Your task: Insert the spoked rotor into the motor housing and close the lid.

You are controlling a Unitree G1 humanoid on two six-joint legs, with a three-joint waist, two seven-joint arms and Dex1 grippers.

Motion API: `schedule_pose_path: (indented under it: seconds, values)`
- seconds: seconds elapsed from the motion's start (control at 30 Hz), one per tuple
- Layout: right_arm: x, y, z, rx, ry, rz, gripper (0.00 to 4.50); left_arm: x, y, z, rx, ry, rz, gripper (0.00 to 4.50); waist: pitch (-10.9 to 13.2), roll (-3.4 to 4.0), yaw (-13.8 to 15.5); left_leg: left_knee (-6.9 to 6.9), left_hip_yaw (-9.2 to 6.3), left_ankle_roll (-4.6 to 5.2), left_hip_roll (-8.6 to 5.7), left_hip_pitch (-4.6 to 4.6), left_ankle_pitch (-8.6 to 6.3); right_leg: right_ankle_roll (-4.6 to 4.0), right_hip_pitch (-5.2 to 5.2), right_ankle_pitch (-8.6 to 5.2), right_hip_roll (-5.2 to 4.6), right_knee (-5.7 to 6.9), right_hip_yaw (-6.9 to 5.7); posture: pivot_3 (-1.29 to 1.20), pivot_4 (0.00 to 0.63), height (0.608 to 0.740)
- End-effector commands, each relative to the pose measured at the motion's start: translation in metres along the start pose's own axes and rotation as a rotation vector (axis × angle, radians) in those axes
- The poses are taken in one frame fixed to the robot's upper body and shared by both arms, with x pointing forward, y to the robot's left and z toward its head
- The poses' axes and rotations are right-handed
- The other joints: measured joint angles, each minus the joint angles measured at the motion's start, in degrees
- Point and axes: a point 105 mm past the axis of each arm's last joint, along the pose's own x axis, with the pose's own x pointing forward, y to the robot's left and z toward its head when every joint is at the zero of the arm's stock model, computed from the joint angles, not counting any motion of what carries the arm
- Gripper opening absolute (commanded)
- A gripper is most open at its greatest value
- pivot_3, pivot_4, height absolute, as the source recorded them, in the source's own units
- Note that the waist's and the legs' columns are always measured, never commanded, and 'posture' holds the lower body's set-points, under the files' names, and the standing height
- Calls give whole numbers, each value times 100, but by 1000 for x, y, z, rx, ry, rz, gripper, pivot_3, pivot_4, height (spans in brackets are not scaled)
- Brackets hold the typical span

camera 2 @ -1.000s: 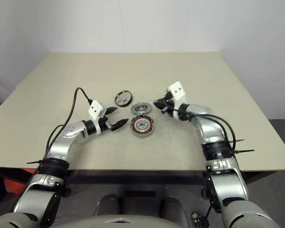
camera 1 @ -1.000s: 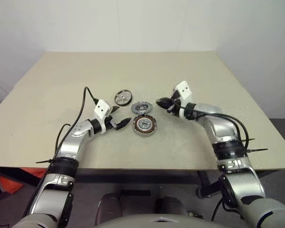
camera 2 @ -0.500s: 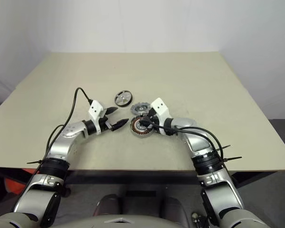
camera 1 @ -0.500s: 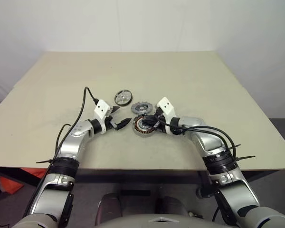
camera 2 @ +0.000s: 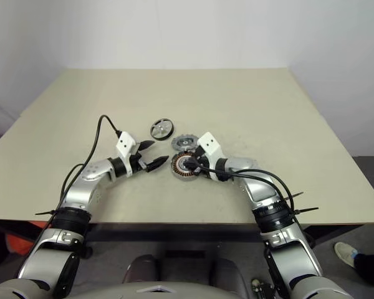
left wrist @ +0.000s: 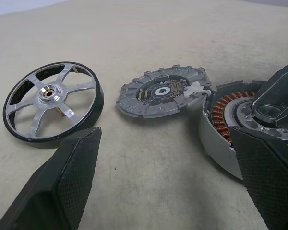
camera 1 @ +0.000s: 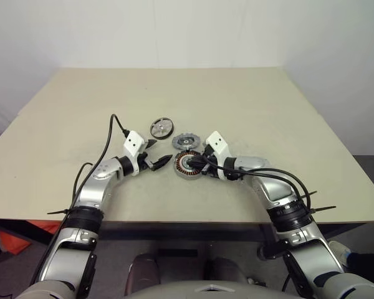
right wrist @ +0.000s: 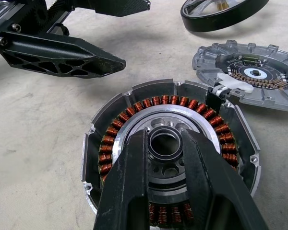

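Observation:
The motor housing (camera 1: pixel 188 164), a dark ring of copper windings around a silver hub, lies flat on the table. My right gripper (camera 1: pixel 194 163) reaches down onto it from the right. Its fingers stand a little apart, on either side of the hub's raised collar, as the right wrist view shows (right wrist: pixel 165 136). The lid (camera 1: pixel 185 141), a grey notched disc, lies just behind the housing. The spoked rotor (camera 1: pixel 161 128) lies flat further back and to the left. My left gripper (camera 1: pixel 162 151) hovers wide open just left of the housing, holding nothing.
The beige table (camera 1: pixel 268 106) is bare around the three parts. Its front edge runs close below both forearms. Black cables loop off each wrist.
My right gripper has come down and leftward from beside the lid onto the housing's hub, mostly in the first half second. The left arm and the three parts have stayed put.

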Motion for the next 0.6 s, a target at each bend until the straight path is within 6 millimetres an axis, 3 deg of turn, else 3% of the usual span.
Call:
schedule_pose_path:
  seconds: [0.03,0.27,0.43,0.53,0.6]
  values:
    - [0,-1,7,-21,-18,-3,1349,2,3,16,42,-41,4,4500,0,0,0,0,0,0,0,0,0,0,0,0,0,0,0,0,0,740]
    - [-5,0,23,-64,-72,3,3618,1,5,15,41,-39,9,4500,0,0,0,0,0,-1,0,0,1,0,3,0,0,1,0,0,0,740]
    - [-7,-2,29,-57,-94,2,3618,2,5,14,40,-39,11,4500,0,0,0,0,0,-1,-1,0,1,0,2,0,-1,1,0,0,0,740]
    - [-8,-1,30,-52,-103,9,2983,2,5,14,40,-39,11,4500,0,0,1,0,0,-1,0,-1,1,0,2,0,0,1,0,0,0,740]
    - [-8,1,30,-50,-107,18,2303,2,5,14,41,-38,12,4500,0,0,1,0,0,-1,0,0,0,0,2,0,0,1,0,0,0,740]
